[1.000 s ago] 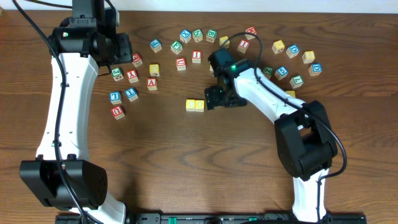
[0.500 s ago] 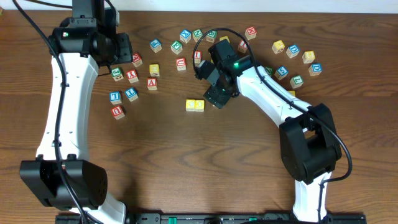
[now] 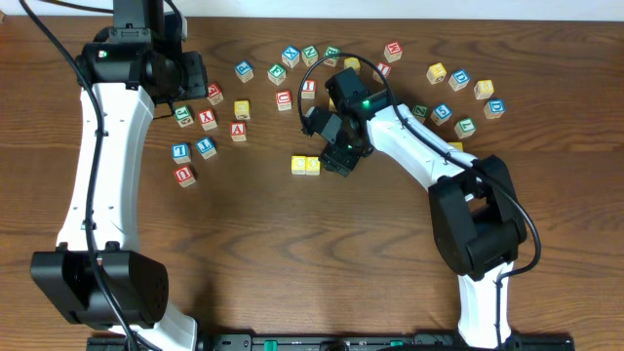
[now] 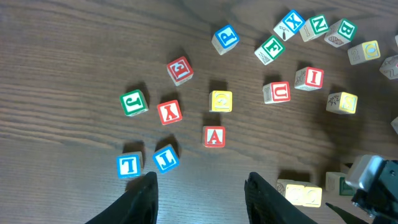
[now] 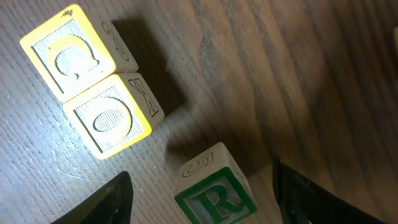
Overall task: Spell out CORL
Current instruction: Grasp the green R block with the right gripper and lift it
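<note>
Since right claw [image 5: 208, 198] swung round, R block [image 5: 214, 186] near O block [image 5: 112, 121]

Even, diffuse light from above fills the overhead view. The dark brown wooden table [image 3: 292, 244] shows its grain without glare, and the white arm casings [image 3: 97, 166] throw only faint, soft-edged shadows.

In the right wrist view the two yellow wooden blocks [image 5: 109, 118] are almost washed out on their top faces, with dense dark shadows on their right. The green letter-R block [image 5: 214, 196] is sharp, while the right arm's dark fingers [image 5: 115, 199] blur at the bottom edge.

The left arm's fingers [image 4: 140, 199] are likewise soft, and a dim shadow patch lies toward the right of that view.
</note>
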